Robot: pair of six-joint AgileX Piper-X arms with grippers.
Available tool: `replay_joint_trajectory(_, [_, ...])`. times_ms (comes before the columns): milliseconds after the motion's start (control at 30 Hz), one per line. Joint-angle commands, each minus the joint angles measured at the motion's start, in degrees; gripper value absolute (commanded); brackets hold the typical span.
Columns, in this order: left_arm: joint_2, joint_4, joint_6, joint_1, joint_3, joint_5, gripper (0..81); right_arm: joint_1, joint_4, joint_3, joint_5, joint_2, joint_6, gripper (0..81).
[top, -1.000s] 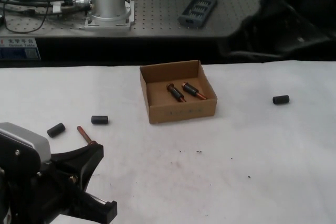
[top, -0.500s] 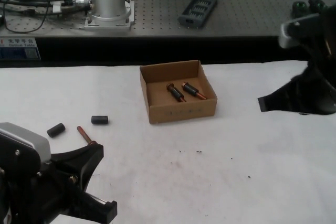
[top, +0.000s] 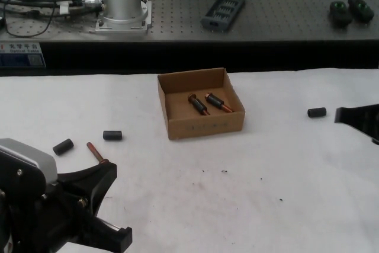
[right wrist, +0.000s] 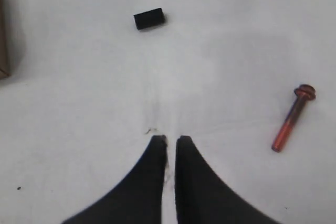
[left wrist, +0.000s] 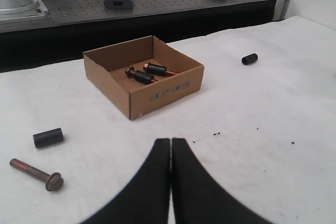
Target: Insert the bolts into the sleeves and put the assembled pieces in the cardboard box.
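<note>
Now our right gripper (right wrist: 170,139) sits well above the cloth (right wrist: 79,77), fingers closed to a slit and holding nothing. A black sleeve (right wrist: 149,18) lies ahead of its tips, crosswise. A bolt (right wrist: 293,118) lies off to one side, shank roughly along the gripper's reach, head away. Our left gripper (left wrist: 171,141), likewise closed and empty, seems farther from both.

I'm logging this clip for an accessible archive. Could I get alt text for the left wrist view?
An open cardboard box holding two assembled pieces sits on a white bench cover beyond the left arm's shut pincer. A loose sleeve and a bolt lie apart near the pincer; another sleeve lies farther off, clear of the box.
</note>
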Motion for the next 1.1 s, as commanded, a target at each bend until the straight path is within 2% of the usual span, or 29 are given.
replay_joint_trajectory(0, [-0.5,-0.4,0.5,0.2,-0.4,-0.4,0.6,-1.8,2.5,0.0,0.0,-1.0,0.7,6.4])
replay_joint_trajectory(267, [-0.5,-0.4,0.5,0.2,-0.4,-0.4,0.6,-6.6,8.7,0.0,-5.3,-1.0,4.5,5.9])
replay_joint_trajectory(367, [-0.5,-0.4,0.5,0.2,-0.4,-0.4,0.6,-7.7,9.6,0.0,-6.4,-1.0,4.5,0.3])
replay_joint_trajectory(500, [-0.5,-0.4,0.5,0.2,-0.4,-0.4,0.6,-8.9,10.2,0.0,-5.9,-1.0,4.5,22.1])
replay_joint_trajectory(567, [-0.5,-0.5,0.4,0.2,-0.4,-0.4,0.6,-10.0,10.2,0.0,-3.6,-1.0,4.5,29.8])
replay_joint_trajectory(633, [-0.5,-0.5,0.4,0.2,-0.4,0.1,0.6,-11.3,10.2,0.0,-1.9,-0.9,4.5,30.3])
replay_joint_trajectory(767, [-0.5,-0.5,0.4,0.2,-0.4,0.3,0.6,-15.1,8.9,0.0,-2.9,-0.1,4.5,30.3])
replay_joint_trajectory(1067, [-0.5,-0.5,0.4,0.2,-0.4,0.3,0.6,-21.7,4.1,-0.9,-11.4,8.0,3.9,30.3])
